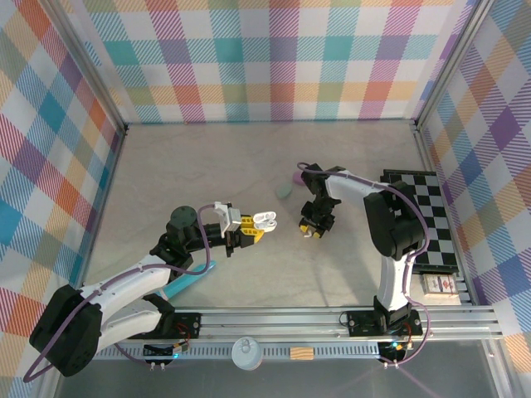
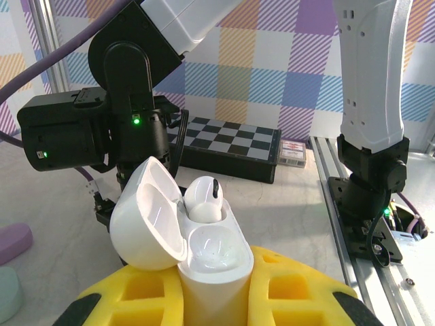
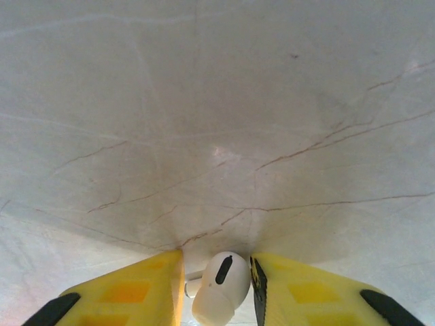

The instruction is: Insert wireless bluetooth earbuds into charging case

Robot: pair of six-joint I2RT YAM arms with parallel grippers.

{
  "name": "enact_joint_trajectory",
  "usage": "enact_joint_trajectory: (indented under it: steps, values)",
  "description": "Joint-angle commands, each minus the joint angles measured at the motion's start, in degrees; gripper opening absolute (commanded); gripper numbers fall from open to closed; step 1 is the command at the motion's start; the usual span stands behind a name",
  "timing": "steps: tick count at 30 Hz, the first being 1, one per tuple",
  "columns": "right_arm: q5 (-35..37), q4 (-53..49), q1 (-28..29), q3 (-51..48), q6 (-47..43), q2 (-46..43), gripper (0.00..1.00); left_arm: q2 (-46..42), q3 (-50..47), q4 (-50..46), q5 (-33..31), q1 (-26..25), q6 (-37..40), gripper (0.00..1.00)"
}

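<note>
Top external view, read from the near rail outward: a turquoise stick lies on the counter beside the left arm and is partly hidden by it. A card box sits at the near right, just in front of a chessboard. Further out, the left end effector is pressed together on a white charging case, whose lid is open. A dark green round joint is part of the left arm. Just to the right, apart from the case, the right end effector points down at the counter. Beyond both, a mint-green case and a purple case rest near each other on the counter. Left wrist view: the yellow fingers clamp the upright case body from both sides. The near socket is bare, the far socket carries a seated white earbud, and the lid leans to the left. Past the case stand the right arm, the chessboard and the card box. Right wrist view: the yellow fingers stand part open around a second white earbud, its dark oval vent facing the camera. It is seen against the veined marble counter; whether it touches the surface cannot be told.
</note>
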Motion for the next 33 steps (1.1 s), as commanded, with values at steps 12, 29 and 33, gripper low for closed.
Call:
enact_joint_trajectory:
  steps: [12, 29, 33]
  values:
    - [4.5, 2.0, 1.0, -1.7, -11.1, -4.0, 0.18, -0.7, 0.9, 1.3, 1.1, 0.2, 1.3, 0.00]
    - [4.3, 7.4, 6.3, -5.6, -38.4, -8.6, 0.14, 1.0, 1.6, 2.8, 1.2, 0.2, 0.8, 0.00]
    - [4.2, 4.7, 8.8, -4.2, -42.5, -5.6, 0.17, 0.5, 1.7, 1.8, 0.6, 0.2, 1.4, 0.00]
